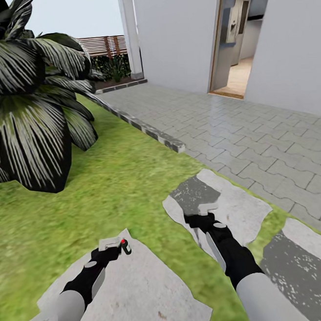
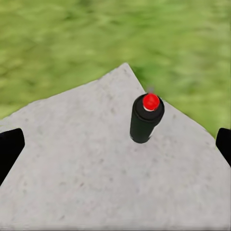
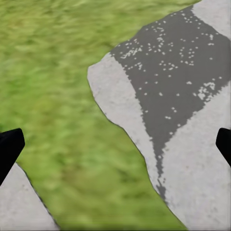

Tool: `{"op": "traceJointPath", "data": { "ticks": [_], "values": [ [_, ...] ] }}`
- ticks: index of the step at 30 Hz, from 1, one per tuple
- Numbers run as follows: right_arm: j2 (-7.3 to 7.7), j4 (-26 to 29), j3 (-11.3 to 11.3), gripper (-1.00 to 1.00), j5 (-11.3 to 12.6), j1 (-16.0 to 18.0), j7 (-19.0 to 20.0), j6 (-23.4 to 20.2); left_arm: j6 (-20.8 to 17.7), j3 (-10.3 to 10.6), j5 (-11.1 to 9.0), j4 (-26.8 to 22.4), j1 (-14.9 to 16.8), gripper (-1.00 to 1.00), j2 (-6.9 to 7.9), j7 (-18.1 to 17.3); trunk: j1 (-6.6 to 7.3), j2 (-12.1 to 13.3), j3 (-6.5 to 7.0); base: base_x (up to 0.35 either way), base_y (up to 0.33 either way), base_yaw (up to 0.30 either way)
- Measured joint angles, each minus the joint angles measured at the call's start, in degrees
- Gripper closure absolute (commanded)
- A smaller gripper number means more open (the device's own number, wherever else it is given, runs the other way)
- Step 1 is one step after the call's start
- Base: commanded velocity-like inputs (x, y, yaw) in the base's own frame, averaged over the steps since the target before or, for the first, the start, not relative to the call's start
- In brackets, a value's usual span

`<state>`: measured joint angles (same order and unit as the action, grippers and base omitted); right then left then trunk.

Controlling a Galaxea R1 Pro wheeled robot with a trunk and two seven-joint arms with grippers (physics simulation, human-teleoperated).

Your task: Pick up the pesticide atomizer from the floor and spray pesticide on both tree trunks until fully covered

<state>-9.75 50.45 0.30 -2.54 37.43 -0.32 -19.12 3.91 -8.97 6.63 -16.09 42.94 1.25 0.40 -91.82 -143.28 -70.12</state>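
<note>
Item 1, left gripper (image 1: 111, 247): I have it hovering over the near stepping stone (image 1: 138, 290), fingers spread wide. In the left wrist view the two dark fingertips (image 2: 9, 149) sit at opposite edges with nothing between them but stone.

Item 2, pesticide atomizer (image 1: 125, 247): a small black can with a red cap, standing upright on that stone near its pointed far end. In the left wrist view the pesticide atomizer (image 2: 146, 118) lies ahead of the open fingers, not yet within them. In the head view it appears just beside the gripper's tip; I cannot tell whether they touch.

Item 3, right gripper (image 1: 201, 216): spread, empty, held over the edge of a second stepping stone (image 1: 234, 207) and the lawn (image 1: 109, 185).

Item 4, surroundings: short palm (image 1: 22, 105) at the left, grey paving (image 1: 256, 136), white house wall (image 1: 177, 31) with an open doorway (image 1: 235, 40), slatted fence (image 1: 103, 46) far off.

Status: by my reckoning the task is at its very start. The pickup is lined up but not done; carrying the can and spraying both trunks all remain.
</note>
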Motion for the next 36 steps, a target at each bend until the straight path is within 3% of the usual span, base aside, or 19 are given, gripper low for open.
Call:
{"op": "traceJointPath", "data": {
  "ticks": [32, 36],
  "values": [
    [0.00, 0.1, 0.0, -1.00, 0.0, 0.0, 0.0, 0.0, 0.2, 0.0, 0.1, 0.0, 0.0, -1.00, -0.17, 0.0, -0.82, -0.4, -10.04, 0.000, 0.000, 0.000],
    [0.00, 0.1, -0.1, -1.00, 0.0, 0.0, 0.0, 0.0, 0.2, 0.0, 0.1, 0.0, 0.0, -1.00, -0.17, 0.0, -0.82, -0.4, -10.42, 0.000, 0.000, 0.000]
  ]
}}
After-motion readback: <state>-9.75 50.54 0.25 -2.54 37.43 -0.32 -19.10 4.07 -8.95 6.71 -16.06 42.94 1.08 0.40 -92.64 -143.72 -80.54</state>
